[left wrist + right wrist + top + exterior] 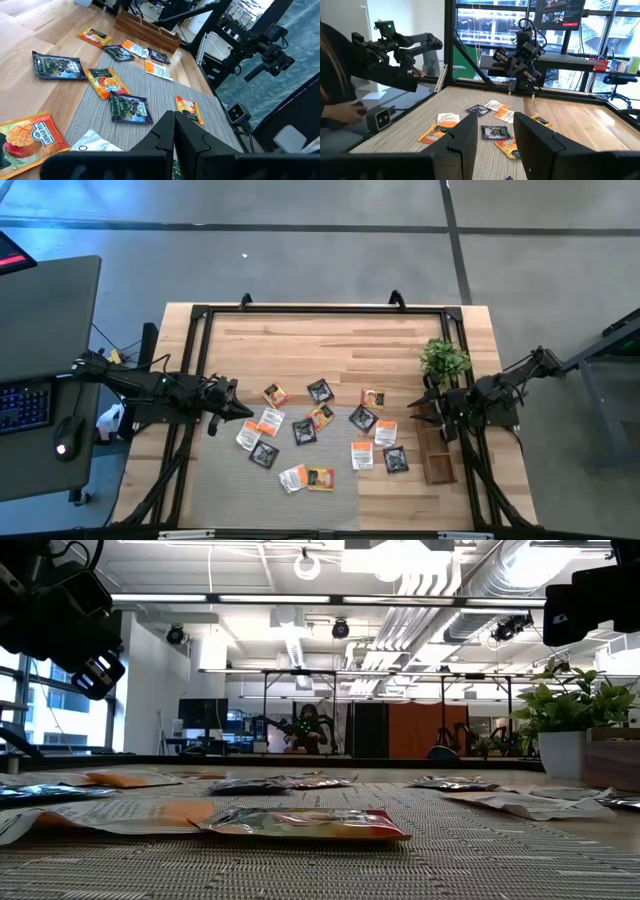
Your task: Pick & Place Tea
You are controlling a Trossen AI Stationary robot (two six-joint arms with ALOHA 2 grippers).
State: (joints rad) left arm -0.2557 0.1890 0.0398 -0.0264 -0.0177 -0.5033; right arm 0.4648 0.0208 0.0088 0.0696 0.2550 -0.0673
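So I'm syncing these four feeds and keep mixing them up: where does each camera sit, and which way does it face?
High: overhead, straight down on the table, mat, sachets, left gripper and right gripper.
Low: table height, level across the mat; arm parts hang in the top corners.
Left wrist: past its shut fingers toward the tray.
Right wrist: between its open fingers toward the left arm.
Shared: the sachets show in all four views.
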